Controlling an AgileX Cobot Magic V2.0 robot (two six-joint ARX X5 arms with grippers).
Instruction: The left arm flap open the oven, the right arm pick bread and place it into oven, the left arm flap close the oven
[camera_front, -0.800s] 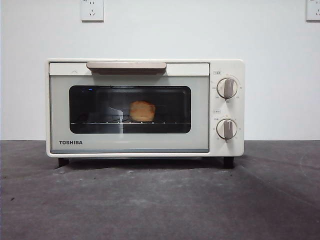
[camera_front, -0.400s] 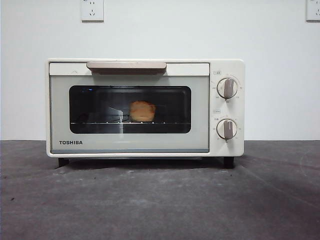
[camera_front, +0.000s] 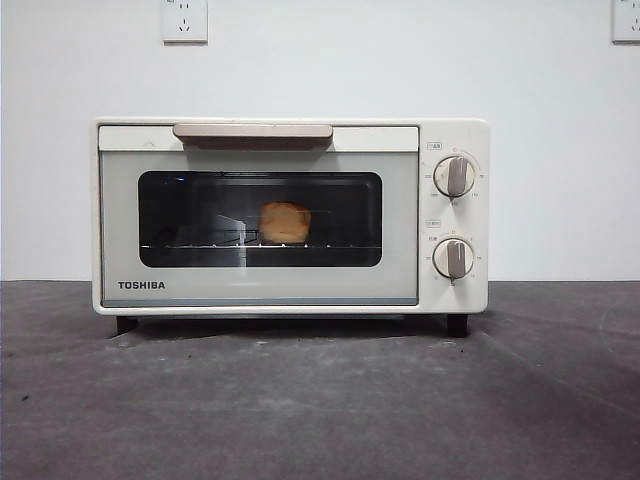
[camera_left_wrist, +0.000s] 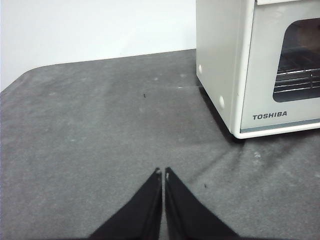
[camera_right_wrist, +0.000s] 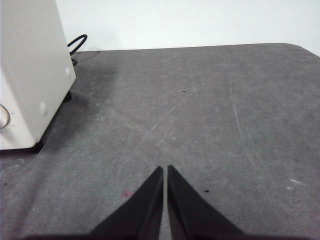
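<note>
The cream-white oven (camera_front: 290, 215) stands in the middle of the table with its door shut and its beige bar handle (camera_front: 252, 132) at the top. Through the dark glass window the golden bread (camera_front: 285, 222) rests on the wire rack (camera_front: 260, 246). My left gripper (camera_left_wrist: 163, 173) hovers shut and empty over the mat, off the oven's (camera_left_wrist: 257, 65) left side. My right gripper (camera_right_wrist: 165, 169) is also shut and empty, off the oven's (camera_right_wrist: 30, 70) right side. Neither arm shows in the front view.
Two round knobs (camera_front: 455, 176) sit on the oven's right panel. A black power cable (camera_right_wrist: 76, 42) runs behind the oven. Wall sockets (camera_front: 184, 18) hang on the white wall. The grey mat (camera_front: 320, 400) stretches in front of the oven.
</note>
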